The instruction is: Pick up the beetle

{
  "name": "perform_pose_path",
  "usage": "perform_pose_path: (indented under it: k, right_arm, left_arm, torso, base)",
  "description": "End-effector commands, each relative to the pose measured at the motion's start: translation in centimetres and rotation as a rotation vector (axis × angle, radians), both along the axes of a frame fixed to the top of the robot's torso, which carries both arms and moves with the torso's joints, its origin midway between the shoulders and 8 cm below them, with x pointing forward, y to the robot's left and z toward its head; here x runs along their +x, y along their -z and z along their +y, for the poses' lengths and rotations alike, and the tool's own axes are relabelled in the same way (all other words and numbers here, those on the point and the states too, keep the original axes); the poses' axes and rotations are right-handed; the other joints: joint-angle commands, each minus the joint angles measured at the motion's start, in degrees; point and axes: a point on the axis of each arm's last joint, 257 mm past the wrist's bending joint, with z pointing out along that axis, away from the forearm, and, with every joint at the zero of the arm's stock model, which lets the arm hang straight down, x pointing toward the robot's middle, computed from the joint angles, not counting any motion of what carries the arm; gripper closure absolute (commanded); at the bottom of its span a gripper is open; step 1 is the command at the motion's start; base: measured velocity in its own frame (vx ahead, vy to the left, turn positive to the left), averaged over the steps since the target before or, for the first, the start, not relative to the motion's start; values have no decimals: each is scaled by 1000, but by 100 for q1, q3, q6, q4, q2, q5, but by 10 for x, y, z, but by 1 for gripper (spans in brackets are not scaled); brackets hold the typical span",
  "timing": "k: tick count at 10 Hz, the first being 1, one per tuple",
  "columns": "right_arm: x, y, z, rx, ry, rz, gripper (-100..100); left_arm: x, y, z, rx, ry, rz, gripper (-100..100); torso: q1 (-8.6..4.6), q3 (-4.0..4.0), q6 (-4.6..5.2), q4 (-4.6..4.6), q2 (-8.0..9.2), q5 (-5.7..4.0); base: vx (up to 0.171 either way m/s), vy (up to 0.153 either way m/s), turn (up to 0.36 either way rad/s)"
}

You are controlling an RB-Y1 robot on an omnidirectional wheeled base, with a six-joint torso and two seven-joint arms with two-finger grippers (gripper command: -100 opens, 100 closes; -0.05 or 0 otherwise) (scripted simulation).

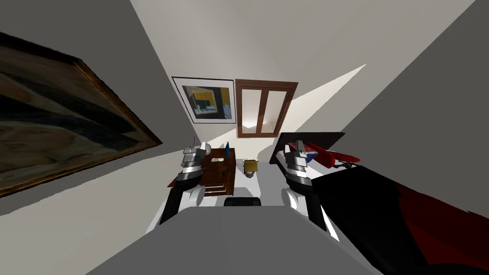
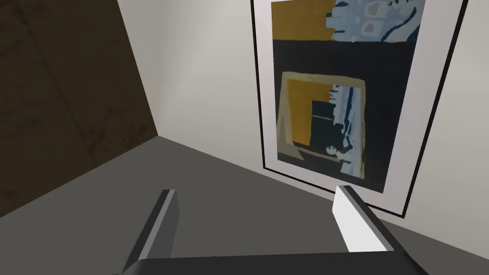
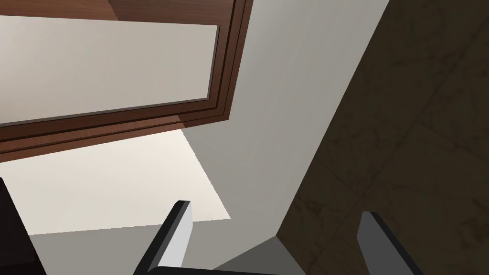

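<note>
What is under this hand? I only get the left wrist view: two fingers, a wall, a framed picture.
Observer: The head view shows the left gripper held up at the left edge of a brown wooden table.
Operator: Anything on it?
Observer: A small blue thing stands at its far edge; too small to name.
Operator: And the other hand?
Observer: The right gripper is open, held up beside a bed with black and red covers.
</note>
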Motion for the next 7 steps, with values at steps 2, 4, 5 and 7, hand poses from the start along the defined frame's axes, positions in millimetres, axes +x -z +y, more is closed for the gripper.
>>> perform_pose_path:
  k: [2,4,5,7]
  right_arm:
    - [0,0,0,0,0,0,0]
    - [0,0,0,0,0,0,0]
    - [0,0,0,0,0,0,0]
    - [0,0,0,0,0,0,0]
  left_arm:
    - [9,12,-5,45,27,35,-100]
    - [21,29,-7,71,45,79,-100]
    - [28,39,-7,78,51,104,-100]
    - [42,61,-4,83,58,155,-100]
  torso:
    - [4,1,1,0,2,1]
    - [14,5,1,2,10,3]
    - [18,8,1,3,14,4]
    - [28,11,1,4,20,6]
  base:
    - [-14,15,-73]
    - [-37,37,-89]
    - [-51,58,-146]
    - [-60,66,-146]
